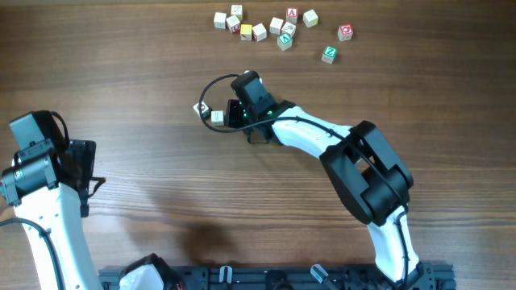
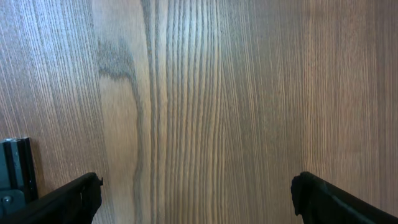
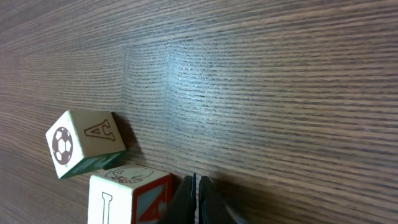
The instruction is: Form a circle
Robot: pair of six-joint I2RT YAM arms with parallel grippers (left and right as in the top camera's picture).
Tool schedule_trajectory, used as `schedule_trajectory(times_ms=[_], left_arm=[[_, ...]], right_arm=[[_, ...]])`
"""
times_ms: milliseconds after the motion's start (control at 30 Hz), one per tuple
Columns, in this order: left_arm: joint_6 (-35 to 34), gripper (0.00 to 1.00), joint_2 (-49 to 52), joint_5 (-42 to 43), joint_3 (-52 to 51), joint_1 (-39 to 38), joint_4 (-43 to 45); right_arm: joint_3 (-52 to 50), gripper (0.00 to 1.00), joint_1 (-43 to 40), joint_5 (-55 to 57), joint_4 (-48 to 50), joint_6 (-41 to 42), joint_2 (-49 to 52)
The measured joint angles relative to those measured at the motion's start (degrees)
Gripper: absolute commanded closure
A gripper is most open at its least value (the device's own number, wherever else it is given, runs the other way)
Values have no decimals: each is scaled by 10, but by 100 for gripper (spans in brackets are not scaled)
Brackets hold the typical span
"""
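Note:
The circle is two small pale wooden letter cubes standing close together left of the table's middle. One cube (image 3: 85, 143) shows a football and a letter A over a green face; from overhead this cube (image 1: 201, 107) is the far-left one. The other cube (image 3: 130, 198) has a red-printed face and is also seen from above (image 1: 217, 117). My right gripper (image 3: 194, 190) is shut with nothing in it. Its tip rests against the red-faced cube's right side. My left gripper (image 2: 196, 199) hangs open over bare wood at the table's left, holding nothing.
Several loose letter cubes (image 1: 278, 28) lie scattered along the back edge, with a green one (image 1: 329, 54) and a red one (image 1: 345, 32) furthest right. A black cable (image 1: 211, 84) loops over the right wrist. A dark rail (image 1: 282, 278) runs along the front edge.

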Motion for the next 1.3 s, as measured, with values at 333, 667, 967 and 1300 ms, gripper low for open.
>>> schedule_trajectory(times_ms=[333, 667, 967, 1300], left_arm=[[0, 0, 0, 0, 0, 0, 0], [0, 0, 0, 0, 0, 0, 0], [0, 0, 0, 0, 0, 0, 0], [0, 0, 0, 0, 0, 0, 0]], right_arm=[[0, 95, 0, -26, 21, -5, 0], [0, 95, 0, -45, 30, -14, 0], [0, 95, 0, -51, 38, -20, 0], [0, 95, -14, -45, -31, -1, 0]])
